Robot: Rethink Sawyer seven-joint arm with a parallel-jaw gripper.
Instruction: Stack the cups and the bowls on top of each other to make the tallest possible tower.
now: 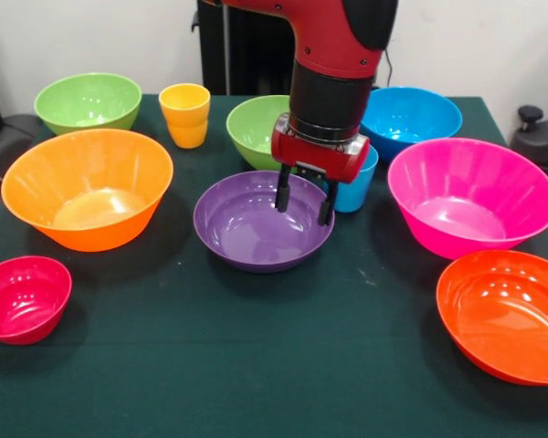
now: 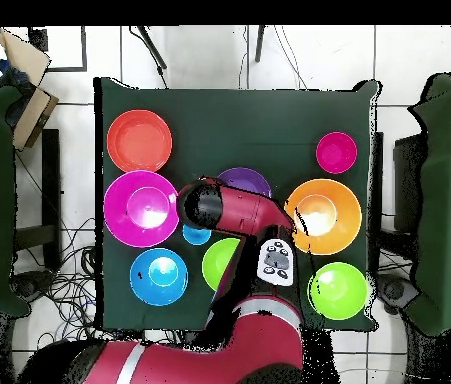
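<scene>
- Dark green cloth covers the table (image 1: 256,365), with a pale wall behind it and the robot's pedestal at the far side
- Take the purple bowl (image 1: 256,228) at the table's middle as your landmark; nothing is stacked yet, so no tower exists and every piece sits alone
- Your gripper (image 1: 302,201) hangs over the purple bowl's right rim, fingers apart and holding nothing, their tips dipping inside the bowl
- You appear to be at the first pick; the next move calls for closing on that thin rim squarely, since the glossy wall may slip
- Behind the purple bowl sits a green bowl (image 1: 254,126), partly hidden by the arm, and a light blue cup (image 1: 356,187) stands just beside the gripper
- A yellow-orange cup (image 1: 185,115) with a stepped body stands upright further back, beside a second green bowl (image 1: 88,100)
- Beside the purple bowl lie the large orange bowl (image 1: 87,187) and the large pink bowl (image 1: 470,196)
- A blue bowl (image 1: 411,119) sits behind the pink one
- Nearer the camera than the purple bowl are the small crimson bowl (image 1: 23,297) and red-orange bowl (image 1: 504,315)
</scene>
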